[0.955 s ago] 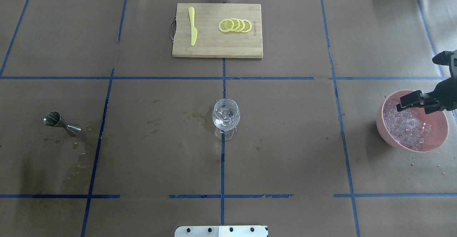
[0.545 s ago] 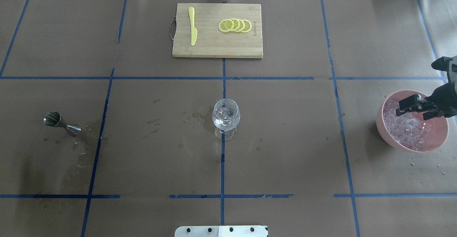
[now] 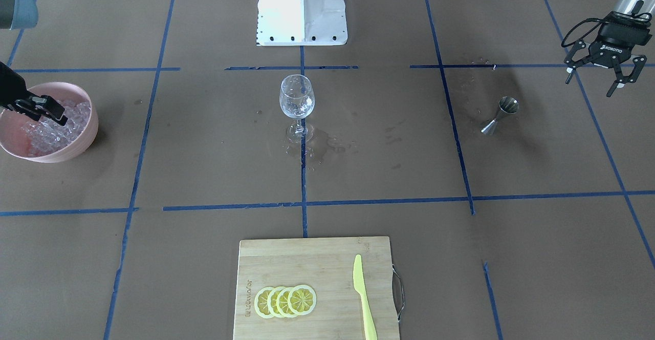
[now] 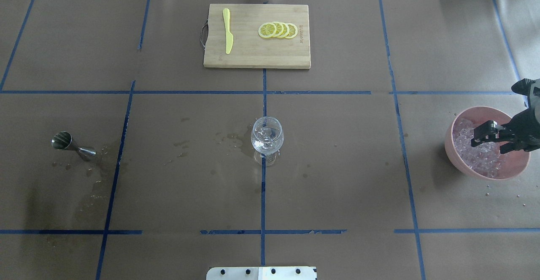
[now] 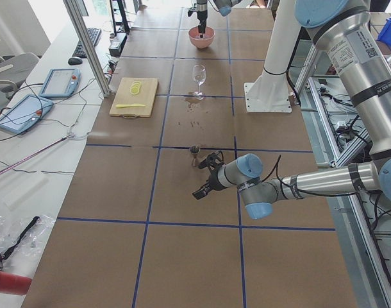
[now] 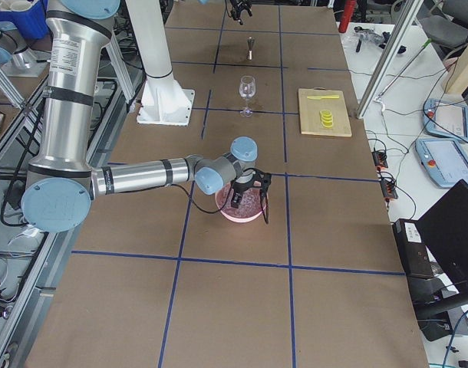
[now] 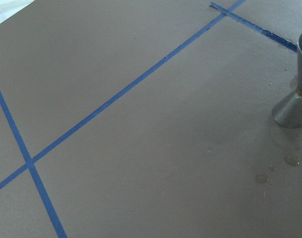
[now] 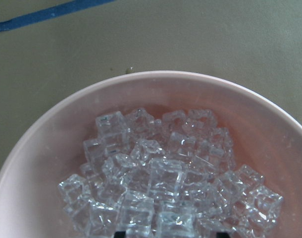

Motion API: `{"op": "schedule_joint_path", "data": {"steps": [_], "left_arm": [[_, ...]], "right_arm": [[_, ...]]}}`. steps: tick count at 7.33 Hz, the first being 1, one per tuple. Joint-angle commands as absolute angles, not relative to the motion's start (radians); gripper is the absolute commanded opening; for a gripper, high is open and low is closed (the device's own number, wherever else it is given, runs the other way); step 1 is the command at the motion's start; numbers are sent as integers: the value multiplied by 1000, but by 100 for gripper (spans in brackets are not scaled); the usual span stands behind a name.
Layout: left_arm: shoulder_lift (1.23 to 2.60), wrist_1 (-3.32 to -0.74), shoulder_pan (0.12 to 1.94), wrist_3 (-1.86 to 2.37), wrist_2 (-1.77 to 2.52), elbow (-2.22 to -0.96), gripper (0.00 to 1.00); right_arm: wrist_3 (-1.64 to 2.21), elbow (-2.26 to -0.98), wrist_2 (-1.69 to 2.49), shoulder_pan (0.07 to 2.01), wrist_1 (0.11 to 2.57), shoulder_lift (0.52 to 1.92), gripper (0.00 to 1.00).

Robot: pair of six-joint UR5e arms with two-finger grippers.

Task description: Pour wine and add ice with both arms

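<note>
Inside the pink bowl (image 4: 468,168) rim, right end effector (image 4: 489,143) gapes above ice (image 4: 476,155).

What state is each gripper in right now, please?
Left gripper: open, holding nothing.
Right gripper: jaws open, just over the ice in the pink bowl, holding nothing.

A bamboo cutting board (image 4: 253,56) lies at the far middle of the table (image 4: 337,166), which is covered in brown paper; the board's metal handle (image 4: 203,35) is on its short side toward the robot's left. Four overlapping yellow lemon slices (image 4: 278,30) lie in a row on it, and a pale yellow knife (image 4: 228,31) lies apart from them, near the handle end. Blue tape lines (image 4: 263,187) cross the paper in a grid. Wet patches (image 4: 234,138) darken it near the centre
</note>
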State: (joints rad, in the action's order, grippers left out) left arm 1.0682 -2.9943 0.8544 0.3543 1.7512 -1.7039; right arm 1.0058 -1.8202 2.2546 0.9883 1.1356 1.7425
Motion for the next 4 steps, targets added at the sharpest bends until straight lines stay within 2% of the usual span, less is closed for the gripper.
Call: {"op": "schedule_joint_path", "data": {"steps": [1, 3, 4], "left_arm": [[1074, -2994, 909, 345, 1793, -1703, 100], [1126, -2940, 1134, 196, 1940, -1684, 100], [1140, -2868, 1228, 148, 1986, -1684, 100]], "right_arm": [[1005, -1821, 2255, 989, 1137, 1738, 0], [999, -1882, 2273, 1038, 1137, 1727, 0], [1006, -1964, 2272, 1061, 1144, 1723, 0]]}}
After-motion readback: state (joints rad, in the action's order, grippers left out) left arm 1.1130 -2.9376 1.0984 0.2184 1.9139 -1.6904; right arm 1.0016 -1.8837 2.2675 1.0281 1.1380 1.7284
